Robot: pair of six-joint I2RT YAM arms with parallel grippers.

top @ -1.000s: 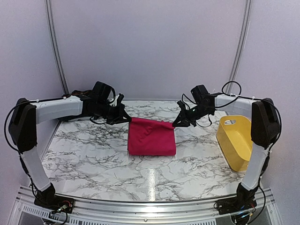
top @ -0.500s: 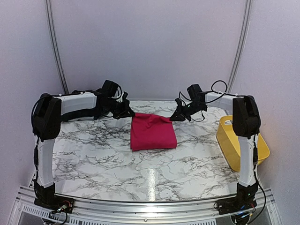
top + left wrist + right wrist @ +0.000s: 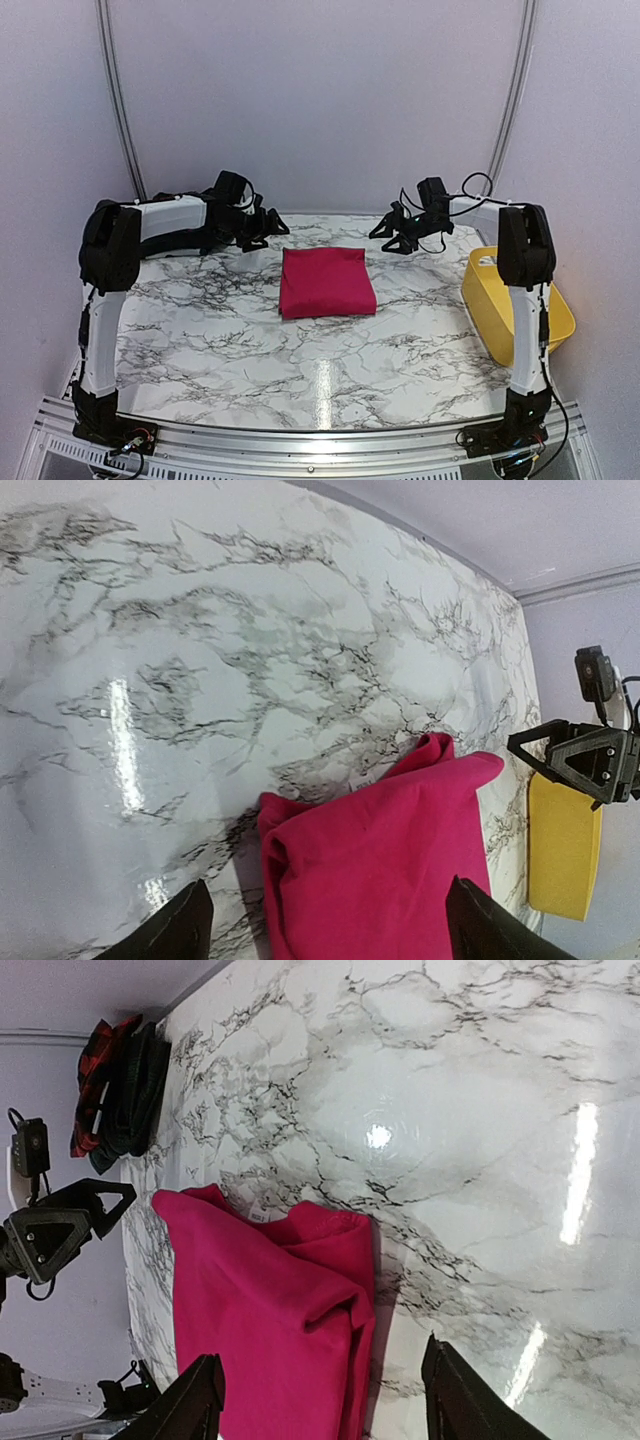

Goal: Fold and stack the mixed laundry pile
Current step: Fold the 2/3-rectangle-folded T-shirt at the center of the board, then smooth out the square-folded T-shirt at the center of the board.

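Lying flat toward the middle of the marble-patterned table [image 3: 300,380], the magenta-pink garment [image 3: 326,283] formed a tidy folded rectangle. The yellow plastic tub [image 3: 510,300] stood well apart at the right edge. Just beyond the garment's far corners hung the left gripper [image 3: 264,228] and the right gripper [image 3: 392,232], each with jaws spread wide, holding nothing and apparently clear of the cloth. At the far left edge, the right wrist view showed the red-and-black checked garment [image 3: 95,1080] and the dark plaid garment [image 3: 135,1090] lying pressed together. The pink fold looked complete, so stacking seemed the step in hand. The next move would call for pinching all layers along one edge so the fold held while it was carried to the others.
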